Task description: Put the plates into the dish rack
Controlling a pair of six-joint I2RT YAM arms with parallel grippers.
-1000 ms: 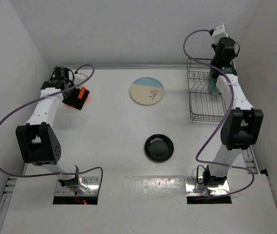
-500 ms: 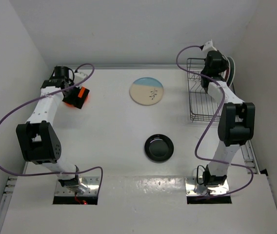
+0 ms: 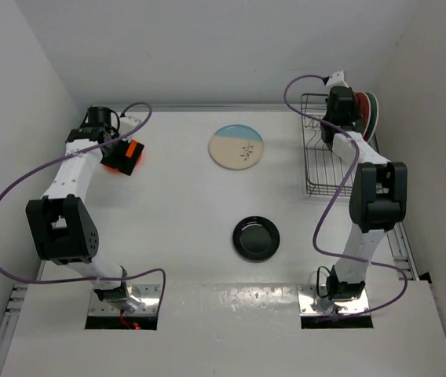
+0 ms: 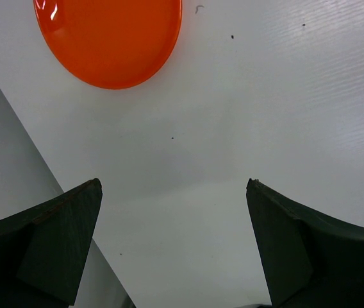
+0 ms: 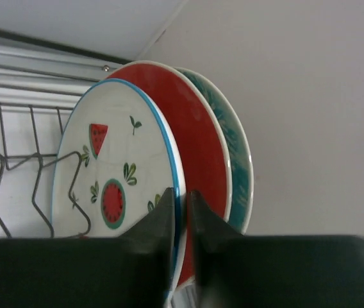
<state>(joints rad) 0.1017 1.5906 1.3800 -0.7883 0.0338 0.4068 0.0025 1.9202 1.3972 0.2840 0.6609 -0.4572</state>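
Note:
My right gripper (image 5: 182,196) is starting to open around the rim of the white watermelon plate (image 5: 111,186), which stands upright in the dish rack (image 5: 34,173). A red plate (image 5: 201,147) and a second plate (image 5: 238,151), showing its teal back, stand right behind it. From above, the right gripper (image 3: 341,106) is at the far end of the rack (image 3: 325,161), next to the red plates (image 3: 362,114). My left gripper (image 4: 172,186) is open and empty, with the orange plate (image 4: 108,38) just ahead of it on the table. In the top view, the left gripper (image 3: 121,157) largely covers that plate.
The cream-and-blue plate (image 3: 236,147) lies flat at the back centre. The small black plate (image 3: 256,238) lies in the middle of the table. Side walls stand close to both grippers. The near slots of the rack hold no plates.
The right arm swung left and down at the rack's far end with the watermelon plate, uncovering the red plates in the top view. The left arm has not moved.

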